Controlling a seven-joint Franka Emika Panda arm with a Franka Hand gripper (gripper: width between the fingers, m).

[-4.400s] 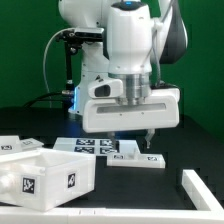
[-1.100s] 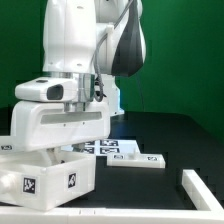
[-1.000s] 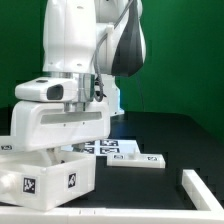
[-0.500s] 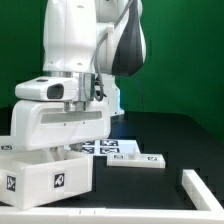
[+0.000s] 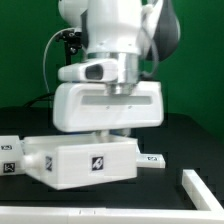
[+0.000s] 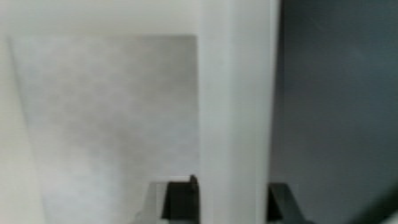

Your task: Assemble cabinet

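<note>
The cabinet's large white box (image 5: 90, 160) hangs lifted off the black table in the exterior view, with one tag on the face towards the camera. My gripper (image 5: 112, 134) comes down onto its top edge, its fingers mostly hidden behind the box wall. In the wrist view, the gripper (image 6: 231, 200) is shut on the thin white wall (image 6: 235, 100) of the box. One dark finger (image 6: 183, 200) shows on each side of the wall.
A white panel with a tag (image 5: 153, 160) lies on the table behind the box at the exterior view's right. Another tagged white part (image 5: 8, 150) sits at the left edge. A white rail (image 5: 200, 186) borders the front right.
The arm has swung towards the exterior view's right and carried the box with it. The box has risen off the table and turned, still showing the same tagged face.
</note>
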